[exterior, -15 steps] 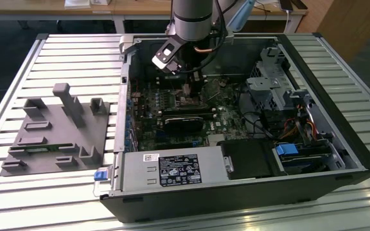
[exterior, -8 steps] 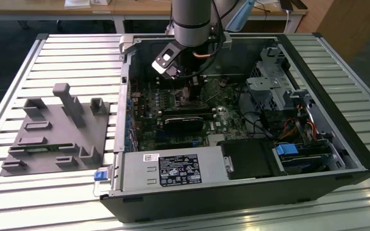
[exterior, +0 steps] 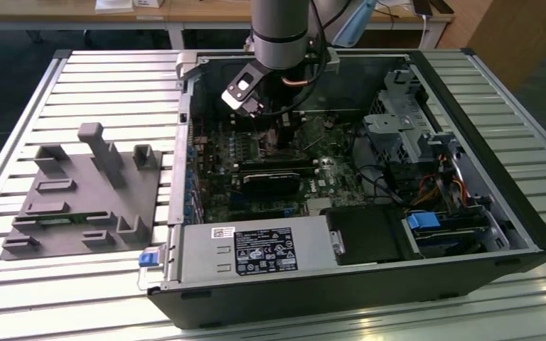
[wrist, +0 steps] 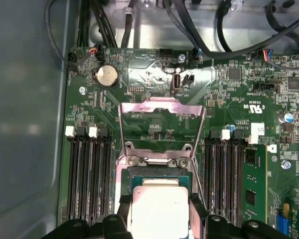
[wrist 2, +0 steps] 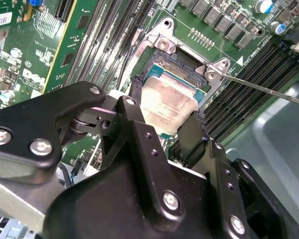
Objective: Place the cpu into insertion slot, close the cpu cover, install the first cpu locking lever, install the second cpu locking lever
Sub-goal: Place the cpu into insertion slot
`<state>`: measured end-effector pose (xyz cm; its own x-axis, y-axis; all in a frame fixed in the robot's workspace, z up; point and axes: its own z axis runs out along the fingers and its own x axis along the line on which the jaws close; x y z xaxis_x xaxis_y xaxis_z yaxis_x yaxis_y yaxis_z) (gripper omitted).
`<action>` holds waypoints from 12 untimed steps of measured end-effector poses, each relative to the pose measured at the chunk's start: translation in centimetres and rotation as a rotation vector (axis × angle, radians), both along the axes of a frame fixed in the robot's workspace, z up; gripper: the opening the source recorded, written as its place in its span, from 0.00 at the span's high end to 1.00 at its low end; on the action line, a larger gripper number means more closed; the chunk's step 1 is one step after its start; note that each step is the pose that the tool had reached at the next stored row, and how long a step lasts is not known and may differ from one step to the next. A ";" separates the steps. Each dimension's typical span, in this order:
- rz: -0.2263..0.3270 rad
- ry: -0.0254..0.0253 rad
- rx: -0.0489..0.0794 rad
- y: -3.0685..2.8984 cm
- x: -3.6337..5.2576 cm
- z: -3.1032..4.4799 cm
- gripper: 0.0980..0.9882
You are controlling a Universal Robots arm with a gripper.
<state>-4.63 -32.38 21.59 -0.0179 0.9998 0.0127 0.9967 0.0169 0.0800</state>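
Note:
In both wrist views my gripper [wrist 2: 162, 115] [wrist: 159, 213] is shut on the cpu [wrist 2: 170, 99] [wrist: 159, 199], a flat silvery square chip with one black finger on each side. The chip sits level right over the insertion slot [wrist 2: 173, 63] [wrist: 159, 172], whose dark frame shows past its far edge; I cannot tell whether it touches the slot. The cpu cover [wrist: 162, 105], a thin silvery frame with a window, stands swung open behind the slot. A thin metal locking lever [wrist 2: 264, 89] sticks out free from the slot's corner. The exterior view has the gripper [exterior: 271, 136] low inside the open computer case.
Long black memory slots [wrist: 87, 174] [wrist: 224, 174] run along both sides of the socket. Cables [wrist: 189, 30] hang at the case wall. A black block [exterior: 273, 183], a power supply [exterior: 254, 252] and drive cages [exterior: 406, 128] crowd the case. A grey fixture plate [exterior: 83, 192] lies on the exterior view's left.

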 end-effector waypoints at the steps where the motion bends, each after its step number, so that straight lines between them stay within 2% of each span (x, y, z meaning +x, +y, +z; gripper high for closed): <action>1: 0.000 0.0000 0.000 0.00 0.00 -0.03 0.51; 12: -0.004 0.0000 0.000 0.00 0.02 -0.55 0.51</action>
